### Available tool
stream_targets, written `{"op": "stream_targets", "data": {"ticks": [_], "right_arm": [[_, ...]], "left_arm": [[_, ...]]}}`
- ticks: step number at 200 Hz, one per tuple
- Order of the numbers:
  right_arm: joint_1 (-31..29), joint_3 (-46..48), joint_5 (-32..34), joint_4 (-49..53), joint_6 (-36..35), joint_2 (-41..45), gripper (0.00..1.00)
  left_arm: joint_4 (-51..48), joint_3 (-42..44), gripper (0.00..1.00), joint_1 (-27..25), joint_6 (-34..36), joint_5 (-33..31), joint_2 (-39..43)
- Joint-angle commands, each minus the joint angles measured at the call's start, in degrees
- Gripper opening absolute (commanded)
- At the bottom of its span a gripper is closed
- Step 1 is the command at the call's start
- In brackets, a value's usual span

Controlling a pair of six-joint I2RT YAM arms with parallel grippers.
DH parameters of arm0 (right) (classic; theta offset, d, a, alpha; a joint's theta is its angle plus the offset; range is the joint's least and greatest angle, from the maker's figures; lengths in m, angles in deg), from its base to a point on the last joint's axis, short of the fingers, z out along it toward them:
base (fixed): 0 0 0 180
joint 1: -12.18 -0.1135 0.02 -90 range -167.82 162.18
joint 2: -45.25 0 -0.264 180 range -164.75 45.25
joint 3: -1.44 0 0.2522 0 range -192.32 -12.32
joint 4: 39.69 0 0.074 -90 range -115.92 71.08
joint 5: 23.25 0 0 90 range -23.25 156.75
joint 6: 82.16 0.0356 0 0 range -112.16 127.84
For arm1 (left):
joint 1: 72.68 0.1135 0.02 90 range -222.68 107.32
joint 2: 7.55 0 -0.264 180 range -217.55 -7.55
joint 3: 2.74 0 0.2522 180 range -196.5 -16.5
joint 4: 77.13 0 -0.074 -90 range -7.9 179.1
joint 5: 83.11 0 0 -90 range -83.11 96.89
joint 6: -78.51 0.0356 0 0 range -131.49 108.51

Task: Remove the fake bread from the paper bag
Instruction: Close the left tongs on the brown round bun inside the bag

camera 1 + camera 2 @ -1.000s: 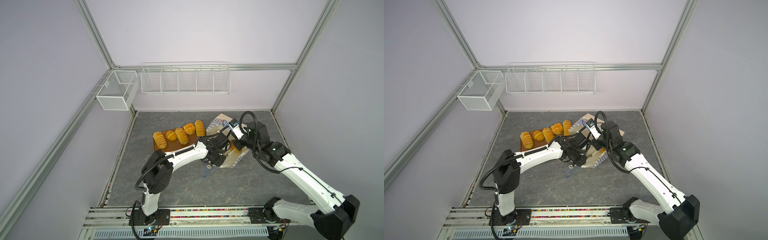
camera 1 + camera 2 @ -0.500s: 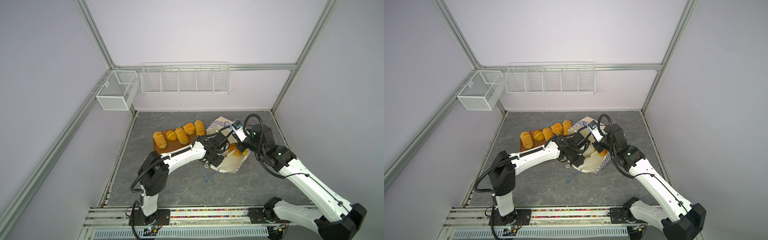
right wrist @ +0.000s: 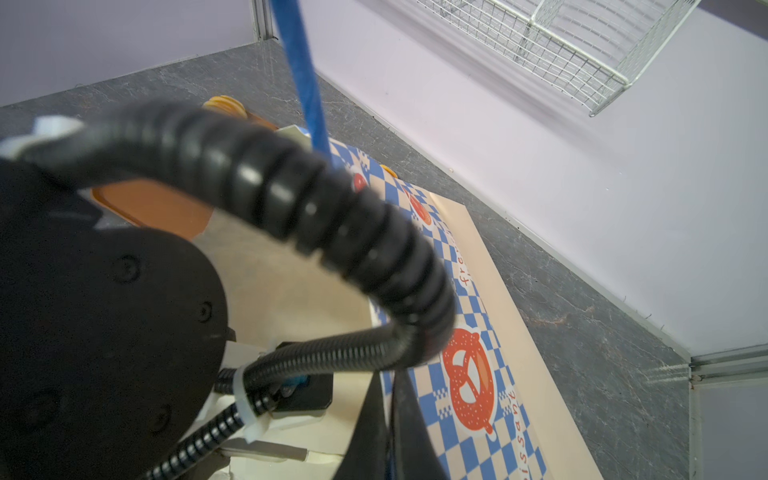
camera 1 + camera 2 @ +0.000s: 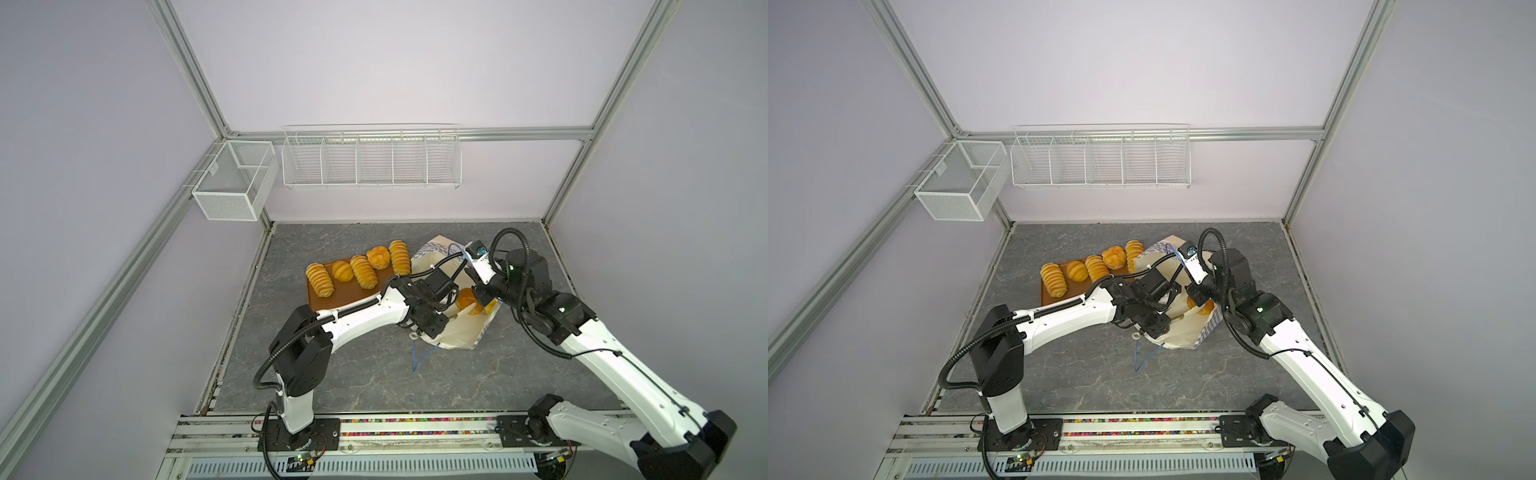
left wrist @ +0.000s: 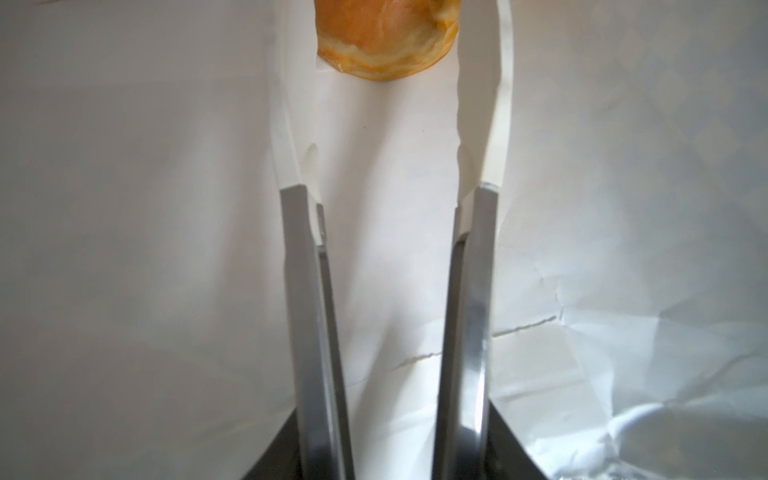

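Since a second ago the paper bag (image 4: 457, 334) has been drawn wider at the mouth, its near corner has slid toward the bottom of the frame, and the right arm's shoulder has swung further into the lower right. From the lower left the left arm makes a long, low reach, and the left gripper (image 4: 451, 316) sits inside the bag's mouth, right of centre in both top views. In its wrist view the fingers (image 5: 291, 124) stand spread over white paper, with a round bun (image 5: 386, 37) between their tips at the top edge; whether they touch it I cannot tell. The right arm arches in from the lower right, with the right gripper (image 4: 482, 293) at the bag's far rim, jaws pressed together; whether paper lies between them I cannot tell. The bun is glossy golden-orange and lies inside the bag. Five more pieces of fake bread (image 4: 363, 271), ridged and yellow, line a brown tray (image 4: 340, 300) just left of the bag. The bag's outside shows blue checks and a red pretzel print (image 3: 469, 374).
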Motion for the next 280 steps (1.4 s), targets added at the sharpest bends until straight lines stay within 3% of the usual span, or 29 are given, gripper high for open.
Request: {"op": "stream_targets", "data": {"ticks": [1, 124, 190, 280], "right_arm": [[0.42, -0.26, -1.07, -2.23, 1.86, 1.56, 0.07], [0.61, -0.62, -1.44, -1.62, 3.07, 1.99, 0.07], [0.32, 0.21, -3.92, -3.38, 4.75, 1.18, 0.07], [-0.01, 0.70, -4.88, -4.20, 5.05, 0.24, 0.07]], "left_arm": [[-0.73, 0.78, 0.46, -0.10, 0.12, -1.44, -1.27], [2.39, 3.02, 0.49, -0.10, -0.13, -1.14, -2.99], [-3.38, -4.95, 0.50, -0.03, -3.71, 1.62, -8.91], [-6.48, -11.69, 0.50, 1.13, -7.55, -1.10, -14.49]]}}
